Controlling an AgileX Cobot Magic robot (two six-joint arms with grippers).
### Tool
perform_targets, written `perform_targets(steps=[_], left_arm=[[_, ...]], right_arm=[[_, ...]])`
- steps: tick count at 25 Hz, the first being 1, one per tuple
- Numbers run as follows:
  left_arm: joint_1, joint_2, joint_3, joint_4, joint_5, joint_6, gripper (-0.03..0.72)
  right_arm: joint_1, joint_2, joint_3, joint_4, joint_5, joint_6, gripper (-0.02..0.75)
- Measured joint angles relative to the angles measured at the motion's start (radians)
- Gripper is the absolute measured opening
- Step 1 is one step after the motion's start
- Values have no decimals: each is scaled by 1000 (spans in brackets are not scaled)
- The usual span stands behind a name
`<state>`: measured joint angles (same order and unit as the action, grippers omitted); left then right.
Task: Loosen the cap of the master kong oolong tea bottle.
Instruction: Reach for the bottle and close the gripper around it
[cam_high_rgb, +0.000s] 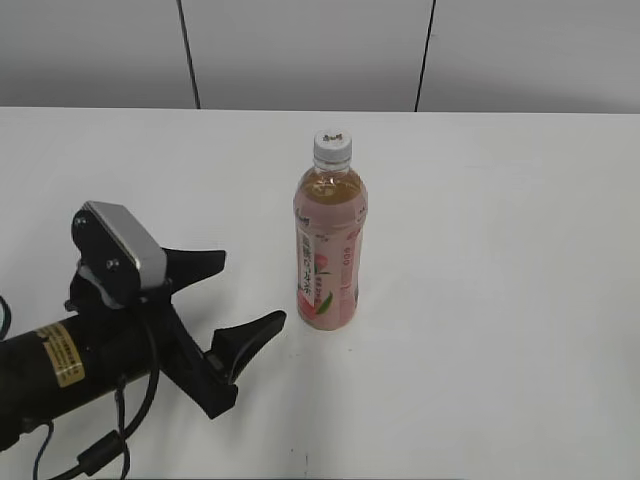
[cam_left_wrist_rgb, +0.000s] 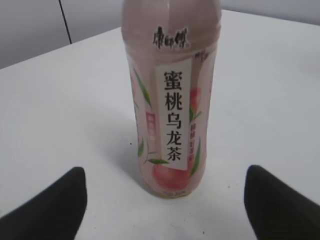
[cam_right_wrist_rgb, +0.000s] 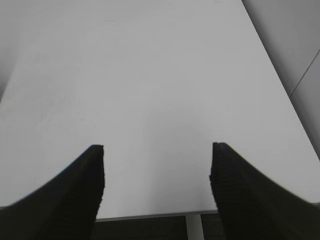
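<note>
The master kong oolong tea bottle (cam_high_rgb: 327, 250) stands upright mid-table, slim, amber tea, pink peach label. Its small white cap (cam_high_rgb: 333, 146) sits on top. In the left wrist view the bottle (cam_left_wrist_rgb: 170, 100) fills the centre; its cap is out of frame there. My left gripper (cam_high_rgb: 250, 290) is open and empty, a short way left of the bottle's base, with the fingers spread wide (cam_left_wrist_rgb: 165, 200). My right gripper (cam_right_wrist_rgb: 157, 170) is open and empty over bare table near an edge; it does not show in the exterior view.
The white table (cam_high_rgb: 500, 250) runs back to a grey panelled wall (cam_high_rgb: 300, 50). The table's edge (cam_right_wrist_rgb: 150, 216) shows below my right fingers, with a dark gap underneath.
</note>
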<state>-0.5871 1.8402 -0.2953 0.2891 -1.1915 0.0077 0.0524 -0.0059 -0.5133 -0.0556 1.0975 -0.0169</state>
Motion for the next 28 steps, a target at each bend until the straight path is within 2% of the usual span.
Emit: perform_targets(steps=[8,15,21,28], left_arm=[[0,10,-64,23,-7,0,530],[0,50,-154,55,-15,-14,525],[0,93,-229,95,-16,-78,524],[0,148,-272,114,-17,-95,524]], right_arm=[[0,0,0,0,0,0,503],[0,0,0,0,0,0,503],[0,0,0,0,0,0,503],[0,0,0,0,0,0,503]])
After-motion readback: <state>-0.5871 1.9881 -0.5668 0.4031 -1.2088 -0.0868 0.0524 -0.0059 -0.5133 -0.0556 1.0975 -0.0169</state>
